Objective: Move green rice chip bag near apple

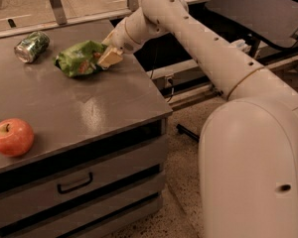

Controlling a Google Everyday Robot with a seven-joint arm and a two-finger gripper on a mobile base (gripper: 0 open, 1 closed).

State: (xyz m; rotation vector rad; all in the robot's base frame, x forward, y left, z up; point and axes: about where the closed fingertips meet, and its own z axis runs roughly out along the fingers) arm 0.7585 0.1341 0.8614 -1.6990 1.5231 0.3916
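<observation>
Claw sits against the right edge of the green rice chip bag; whether it grips cannot be told. Bag lies on the counter, well apart from the apple.

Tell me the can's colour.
The can is metallic green, camera view; gripper at the green rice chip bag.

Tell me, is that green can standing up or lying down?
Lying on its side: the can shows its round end. The gripper is at the chip bag.
</observation>
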